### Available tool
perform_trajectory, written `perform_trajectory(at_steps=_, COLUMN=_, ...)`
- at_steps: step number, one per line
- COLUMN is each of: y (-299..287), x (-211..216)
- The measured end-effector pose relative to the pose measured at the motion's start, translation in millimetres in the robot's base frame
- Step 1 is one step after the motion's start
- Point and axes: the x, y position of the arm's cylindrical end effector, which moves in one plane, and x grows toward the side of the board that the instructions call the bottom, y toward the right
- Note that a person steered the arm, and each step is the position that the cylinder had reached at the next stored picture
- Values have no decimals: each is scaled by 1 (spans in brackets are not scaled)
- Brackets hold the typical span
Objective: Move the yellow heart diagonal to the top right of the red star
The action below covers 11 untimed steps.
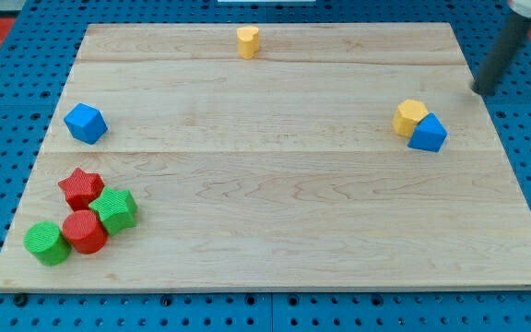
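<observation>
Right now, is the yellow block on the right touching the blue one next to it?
Touching. The camera view shows the yellow block pressed against the blue block with no board visible between them. My tip is apart, to their upper right.

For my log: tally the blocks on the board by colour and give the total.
Yellow: 2, one at the view's top, one at the right
Blue: 2
Red: 2
Green: 2
Total: 8

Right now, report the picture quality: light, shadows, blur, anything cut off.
Camera view: even, soft light, no glare on the wooden board; the blocks cast only faint shadows. The red star and yellow heart look sharp. My tip sits at the view's right, slightly soft; the rod's upper end is cropped by the top edge.
</observation>
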Motion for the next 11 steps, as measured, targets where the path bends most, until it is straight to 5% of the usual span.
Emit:
perform_trajectory(at_steps=1, y=-71, x=-71)
perform_trajectory(at_steps=4, y=-257, x=-102)
perform_trajectory(at_steps=5, y=-294, x=-78)
perform_trajectory(at_steps=6, y=-300, x=-33)
perform_trajectory(at_steps=8, y=-296, x=-114)
perform_trajectory(at_steps=9, y=-340, x=-96)
perform_trajectory(at_steps=11, y=-257, x=-10)
